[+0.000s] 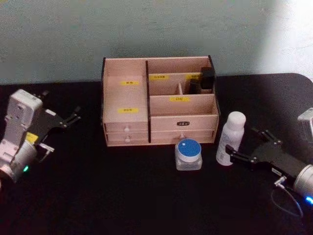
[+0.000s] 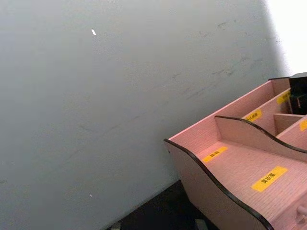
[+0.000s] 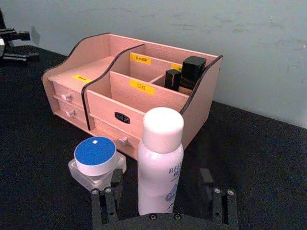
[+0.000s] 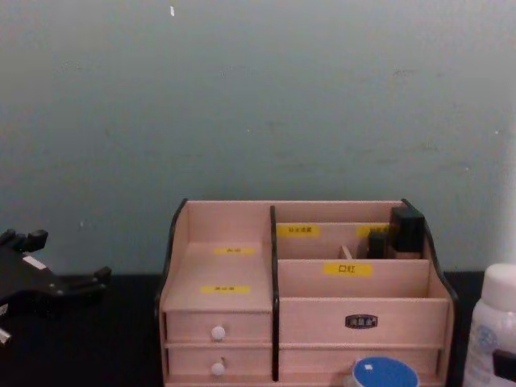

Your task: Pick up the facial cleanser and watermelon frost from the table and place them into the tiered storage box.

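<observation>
Cleanser [image 1: 231,138] just ahead of right gripper [image 1: 243,143]

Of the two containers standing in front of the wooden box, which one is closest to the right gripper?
The facial cleanser, the tall white bottle: it stands right at the open right gripper. The squat blue-lidded watermelon frost sits farther off.
</observation>
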{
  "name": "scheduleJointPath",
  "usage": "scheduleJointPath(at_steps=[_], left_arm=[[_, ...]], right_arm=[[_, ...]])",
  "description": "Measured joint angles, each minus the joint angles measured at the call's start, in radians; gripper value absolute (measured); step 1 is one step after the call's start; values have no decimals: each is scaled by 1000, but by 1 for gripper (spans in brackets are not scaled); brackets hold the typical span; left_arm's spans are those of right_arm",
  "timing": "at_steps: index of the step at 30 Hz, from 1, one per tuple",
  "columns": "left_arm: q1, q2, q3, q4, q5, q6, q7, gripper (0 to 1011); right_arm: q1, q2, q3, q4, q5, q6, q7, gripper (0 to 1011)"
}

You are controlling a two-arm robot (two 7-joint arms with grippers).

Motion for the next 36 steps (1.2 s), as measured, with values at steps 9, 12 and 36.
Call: scheduleJointPath(at_steps=[9,12,36], left_arm=[[0,0,0,0,0,0,0,1001],[0,0,0,0,0,0,0,1001],[0,0,0,0,0,0,0,1001]], right_arm=[[29,-29,-5,43,-35,-21,9,1002],[39,-36,-7,56,-44,-26,13,1002],[92,-67,-14,120,-54,-39,55,1002]])
